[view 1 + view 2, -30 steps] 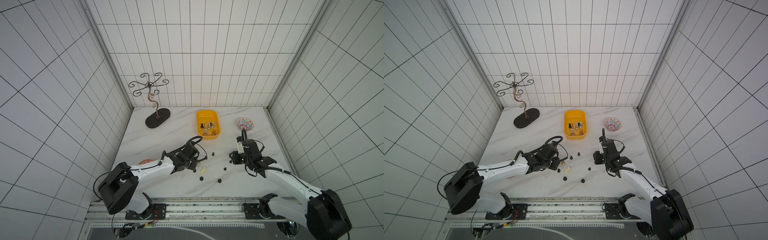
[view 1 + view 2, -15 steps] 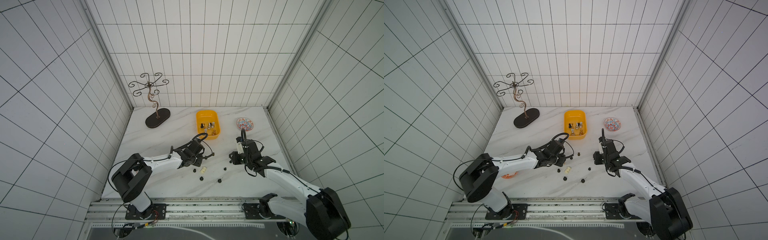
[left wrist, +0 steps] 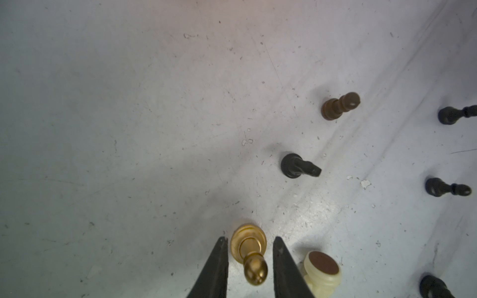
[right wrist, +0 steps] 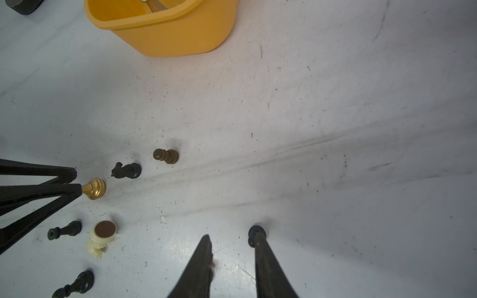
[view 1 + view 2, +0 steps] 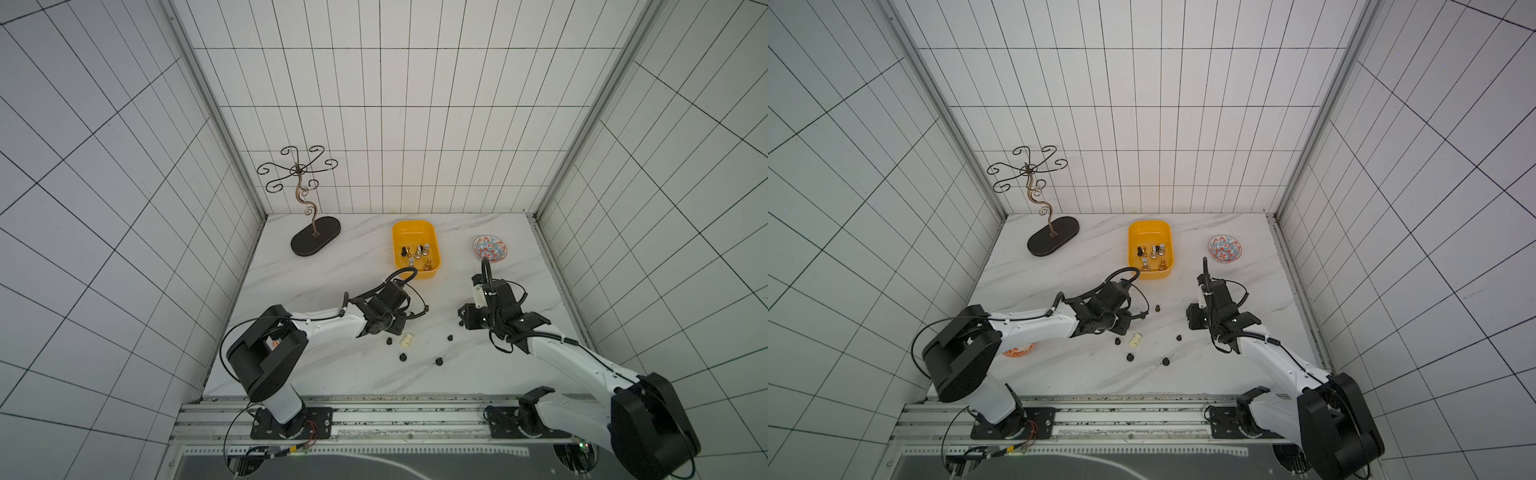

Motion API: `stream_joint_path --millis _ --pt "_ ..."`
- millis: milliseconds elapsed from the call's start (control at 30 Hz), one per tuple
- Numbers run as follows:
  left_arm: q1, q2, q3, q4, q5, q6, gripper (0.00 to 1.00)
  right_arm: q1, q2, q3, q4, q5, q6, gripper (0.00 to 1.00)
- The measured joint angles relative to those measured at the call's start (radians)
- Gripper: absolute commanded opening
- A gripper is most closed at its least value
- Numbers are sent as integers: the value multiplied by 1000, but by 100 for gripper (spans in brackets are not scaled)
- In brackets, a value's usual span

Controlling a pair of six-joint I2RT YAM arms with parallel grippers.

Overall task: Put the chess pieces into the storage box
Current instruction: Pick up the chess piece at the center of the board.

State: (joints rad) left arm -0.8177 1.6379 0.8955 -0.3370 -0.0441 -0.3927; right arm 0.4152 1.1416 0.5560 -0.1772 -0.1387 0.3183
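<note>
- This is a robot lab test cell, not a lived-in room.
- White wall panels (image 5: 395, 124) with a black grid close in the tabletop (image 5: 332, 266) on three sides, joined by bare aluminium corner posts (image 5: 220, 124).
- Two white-and-black robot arms, left arm (image 5: 324, 326) and right arm (image 5: 561, 353), are mounted on an aluminium rail (image 5: 395, 415) along the tabletop's near edge, with exposed cables (image 5: 405, 269) looping off them.
- The marble-patterned top looks scuffed and scratched in the wrist views.
- Unrelated props sit on it: a wire jewellery stand (image 5: 315, 241) at the far left corner, a patterned bowl (image 5: 489, 249), a yellow storage box (image 5: 413, 235) and small chess pieces (image 5: 402, 356).
</note>
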Motion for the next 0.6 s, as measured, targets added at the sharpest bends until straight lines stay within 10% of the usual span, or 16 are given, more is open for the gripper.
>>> stream_joint_path --millis 600 --pt "-5 3 106 -73 -22 17 12 0 -42 0 -26 5 10 30"
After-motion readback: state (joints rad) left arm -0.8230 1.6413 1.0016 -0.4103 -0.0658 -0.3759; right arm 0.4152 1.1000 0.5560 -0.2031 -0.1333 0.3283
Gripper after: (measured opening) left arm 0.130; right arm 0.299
